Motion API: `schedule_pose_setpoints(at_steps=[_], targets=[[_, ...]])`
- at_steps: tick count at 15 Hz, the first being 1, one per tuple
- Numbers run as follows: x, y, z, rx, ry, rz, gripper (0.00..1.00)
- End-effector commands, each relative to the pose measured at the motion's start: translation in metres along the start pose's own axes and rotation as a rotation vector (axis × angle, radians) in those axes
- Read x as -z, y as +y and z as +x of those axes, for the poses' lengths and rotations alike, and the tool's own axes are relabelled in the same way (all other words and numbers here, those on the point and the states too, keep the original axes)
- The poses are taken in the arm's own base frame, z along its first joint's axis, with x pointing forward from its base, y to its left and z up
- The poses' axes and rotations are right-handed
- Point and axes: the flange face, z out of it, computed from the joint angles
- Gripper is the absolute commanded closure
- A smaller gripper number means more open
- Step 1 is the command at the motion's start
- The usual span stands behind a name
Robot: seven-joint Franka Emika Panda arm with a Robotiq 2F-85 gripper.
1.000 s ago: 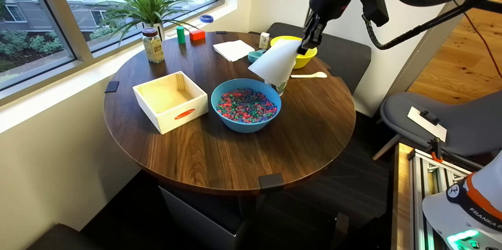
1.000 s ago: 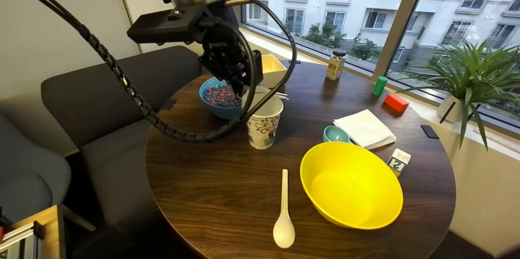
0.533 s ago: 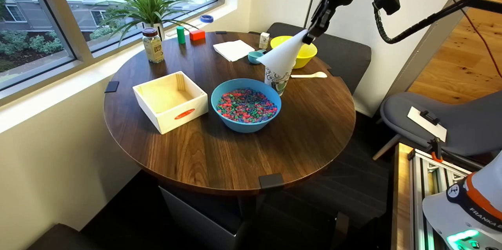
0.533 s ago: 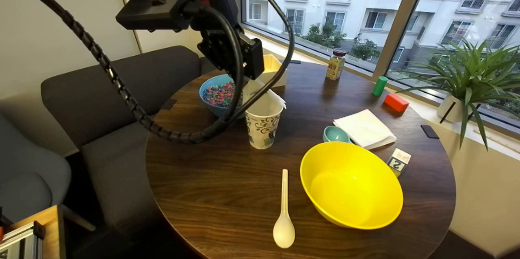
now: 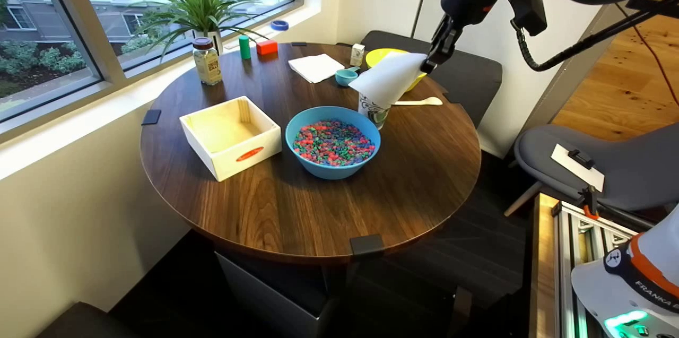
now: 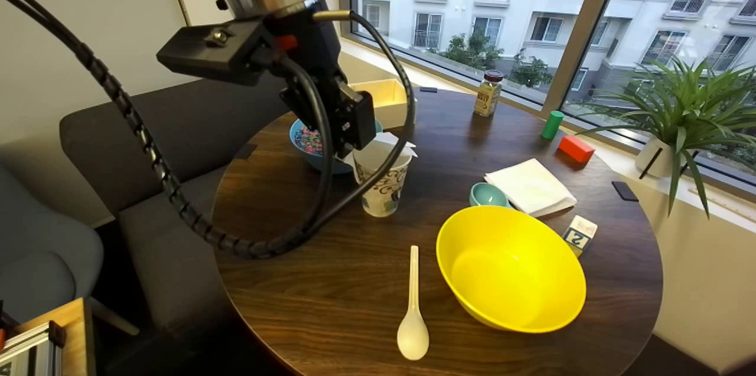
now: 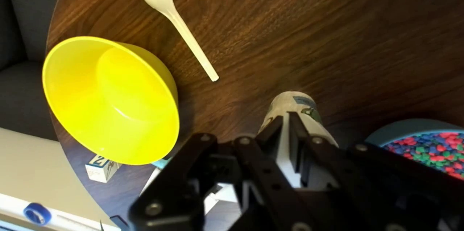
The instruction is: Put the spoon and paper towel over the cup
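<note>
The white paper towel (image 5: 390,77) slants over the mouth of the white printed cup (image 5: 374,114), its lower end at the cup's rim. It also shows behind the cup (image 6: 383,190) in an exterior view. My gripper (image 5: 427,66) is shut on the towel's raised end, above and beside the cup. In the wrist view the fingertips (image 7: 287,115) pinch a white strip of the towel (image 7: 293,176), with the cup's lower wall (image 7: 290,101) beyond. The pale spoon (image 6: 413,320) lies flat on the table near the yellow bowl; it also shows in the wrist view (image 7: 188,38).
A yellow bowl (image 6: 508,270) stands beside the spoon. A blue bowl (image 5: 331,171) of coloured beads stands close to the cup. A wooden box (image 5: 246,160), a second white napkin (image 6: 531,187), a teal measuring cup (image 6: 488,194) and a number block (image 6: 580,233) are also on the table.
My gripper has moved away from the blue bowl across the cup, rising and then lowering. The towel has been drawn along with it and now slants lower over the cup.
</note>
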Motion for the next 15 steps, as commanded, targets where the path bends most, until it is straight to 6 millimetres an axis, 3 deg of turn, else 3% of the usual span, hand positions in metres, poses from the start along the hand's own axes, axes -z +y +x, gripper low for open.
schedule_pose_setpoints(at_steps=[1, 8, 15], targets=[[-0.005, 0.009, -0.013, -0.031, 0.036, -0.027, 0.99], [0.005, 0.028, 0.0, -0.092, 0.184, -0.017, 0.99], [-0.01, 0.035, 0.002, -0.139, 0.17, 0.07, 0.99]])
